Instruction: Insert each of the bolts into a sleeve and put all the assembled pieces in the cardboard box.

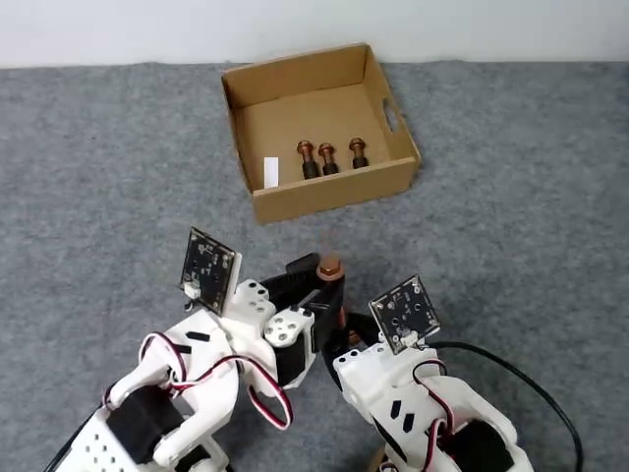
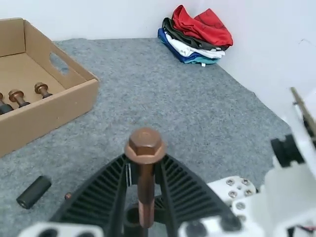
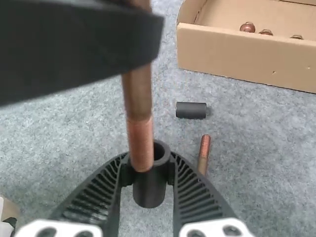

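Observation:
My left gripper (image 2: 144, 168) is shut on a copper bolt (image 2: 145, 148), held upright with its hex head on top. Just below it, my right gripper (image 3: 149, 165) is shut on a black sleeve (image 3: 148, 190), open end up. The bolt's threaded shaft (image 3: 138, 123) reaches the sleeve's mouth. In the high view the two grippers meet at the bolt (image 1: 329, 267), in front of the cardboard box (image 1: 334, 194). Three assembled pieces (image 1: 329, 157) lie in the box. A loose sleeve (image 3: 190, 109) and a loose bolt (image 3: 203, 154) lie on the carpet between grippers and box.
Grey carpet covers the table. A pile of folded clothes (image 2: 195, 34) lies by the white wall. A black cable (image 1: 511, 379) runs off from the right arm. A white label (image 1: 271, 172) sits inside the box.

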Available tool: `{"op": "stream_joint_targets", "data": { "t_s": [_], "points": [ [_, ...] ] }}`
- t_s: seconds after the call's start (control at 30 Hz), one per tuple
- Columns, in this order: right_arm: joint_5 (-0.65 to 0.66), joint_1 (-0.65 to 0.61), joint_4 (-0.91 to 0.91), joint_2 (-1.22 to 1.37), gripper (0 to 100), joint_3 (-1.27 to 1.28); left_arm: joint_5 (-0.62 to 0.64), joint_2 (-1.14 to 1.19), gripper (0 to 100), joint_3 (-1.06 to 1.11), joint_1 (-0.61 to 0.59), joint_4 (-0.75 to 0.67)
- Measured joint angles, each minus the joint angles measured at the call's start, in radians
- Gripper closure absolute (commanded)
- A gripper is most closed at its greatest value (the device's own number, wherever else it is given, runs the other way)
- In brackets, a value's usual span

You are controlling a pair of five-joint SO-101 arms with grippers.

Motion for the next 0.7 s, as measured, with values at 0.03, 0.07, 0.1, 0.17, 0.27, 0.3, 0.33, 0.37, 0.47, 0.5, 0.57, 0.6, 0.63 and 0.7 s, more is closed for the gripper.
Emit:
{"op": "stream_joint_targets", "data": {
  "t_s": [0.03, 0.07, 0.1, 0.17, 0.27, 0.3, 0.33, 0.37, 0.47, 0.5, 0.57, 0.6, 0.63, 0.7],
  "points": [
    [0.0, 0.0, 0.0, 0.0, 99.1, 0.0, 0.002, 0.0, 100, 0.009, 0.0, -0.017],
    [0.0, 0.0, 0.0, 0.002, 99.1, 0.002, 0.0, 0.0, 100, 0.018, -0.002, -0.034],
    [0.0, 0.0, 0.0, 0.002, 99.1, 0.002, -0.003, 0.002, 100, 0.023, -0.008, -0.055],
    [0.0, 0.0, 0.0, 0.0, 99.1, 0.0, 0.002, 0.011, 100, 0.034, -0.028, -0.094],
    [0.0, 0.003, 0.0, 0.0, 99.1, 0.0, -0.003, 0.012, 100, 0.054, -0.028, -0.117],
    [0.0, 0.003, 0.0, 0.0, 99.1, 0.0, -0.003, 0.011, 100, 0.061, -0.029, -0.12],
    [0.0, 0.003, 0.0, 0.0, 99.1, 0.0, -0.003, 0.011, 100, 0.072, -0.031, -0.12],
    [0.0, 0.003, 0.0, 0.0, 99.1, -0.002, 0.002, 0.012, 100, 0.081, -0.029, -0.12],
    [0.0, 0.003, 0.0, 0.0, 99.1, -0.002, 0.002, 0.012, 100, 0.092, -0.025, -0.12],
    [0.0, 0.003, 0.0, 0.0, 99.1, -0.002, 0.002, 0.012, 100, 0.092, -0.025, -0.12],
    [0.0, 0.003, 0.0, 0.0, 99.1, -0.002, 0.002, 0.012, 100, 0.092, -0.015, -0.104],
    [0.0, 0.003, 0.0, 0.0, 99.1, -0.002, -0.003, 0.012, 100, 0.092, -0.002, -0.081],
    [0.0, 0.002, 0.0, 0.0, 99.1, -0.002, -0.003, 0.012, 100, 0.092, 0.015, -0.054],
    [0.0, 0.0, 0.0, -0.003, 99.1, -0.002, -0.003, 0.012, 100, 0.092, 0.041, 0.011]
  ]
}}
